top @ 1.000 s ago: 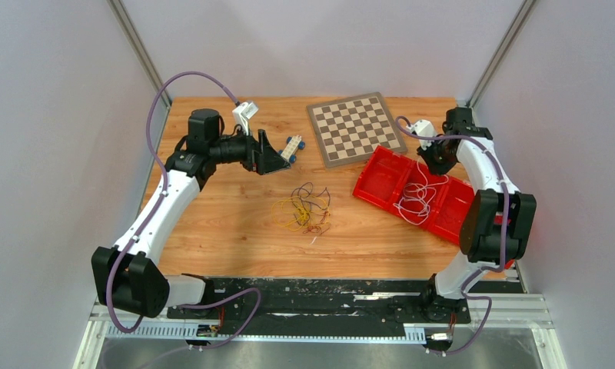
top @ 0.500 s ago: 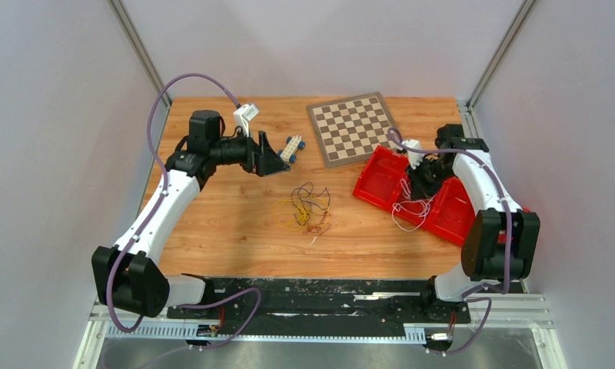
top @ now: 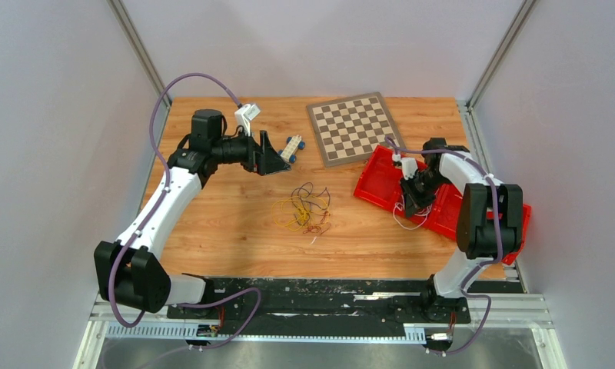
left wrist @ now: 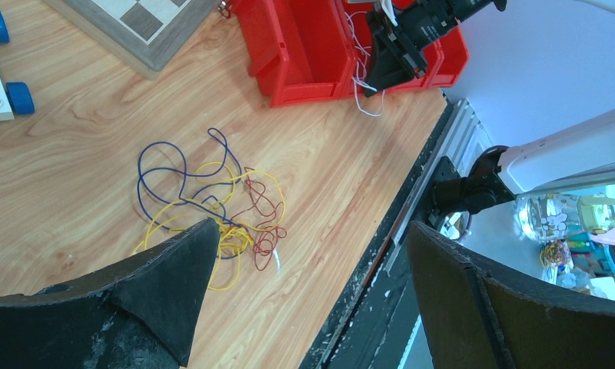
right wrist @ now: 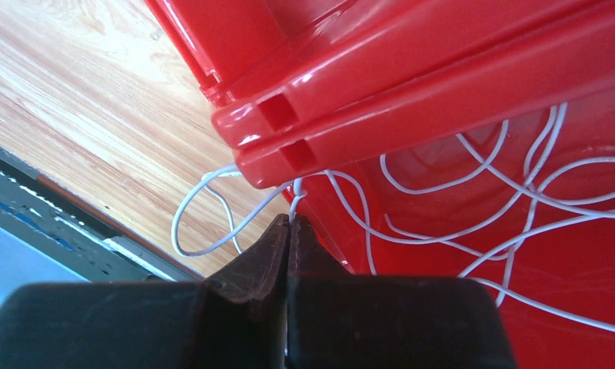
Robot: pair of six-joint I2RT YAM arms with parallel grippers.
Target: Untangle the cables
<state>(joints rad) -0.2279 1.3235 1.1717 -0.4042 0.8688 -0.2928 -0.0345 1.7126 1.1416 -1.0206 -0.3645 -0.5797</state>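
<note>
Bright even light, soft shadows; sheen on red bin (right wrist: 412, 69); right end effector (right wrist: 289, 227) close, slightly soft.

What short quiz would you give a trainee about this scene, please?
1. True or false: the right gripper is shut on a white cable at the rim of the red bin.
2. Where does the coloured tangle lie? A) in the red bin B) on the bare table C) on the chessboard
3. Which gripper stands open with nothing between its fingers?

Key: 1 true; 2 B; 3 the left gripper.
</note>
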